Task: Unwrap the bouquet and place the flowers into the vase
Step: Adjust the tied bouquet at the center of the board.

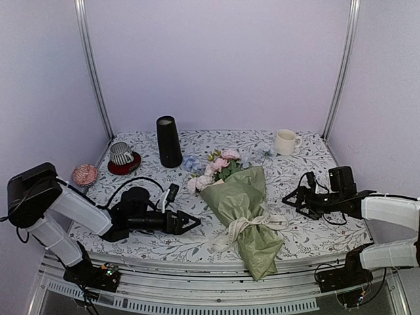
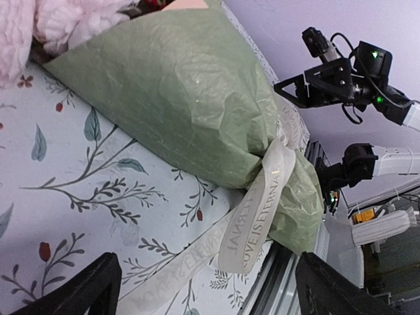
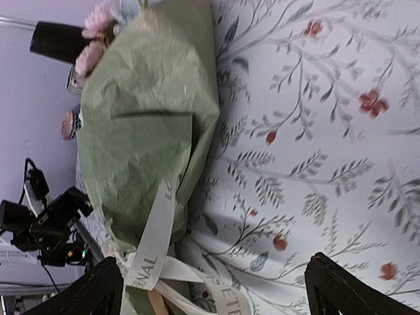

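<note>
Flanking the bouquet (image 1: 239, 203) at table (image 1: 315, 237) centre: left gripper (image 1: 195, 221) at 9 o'clock, right gripper (image 1: 289, 197) at 3 o'clock, both spread wide, holding nothing; cream ribbon (image 2: 252, 223) reads "LOVE IS ETERNAL"

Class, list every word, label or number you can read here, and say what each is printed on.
"LOVE IS ETERNAL": on the ribbon tied round the bouquet, left wrist view.
"NAL", "ETE": fragments of the same print on that ribbon, right wrist view.
No other text is readable.
</note>
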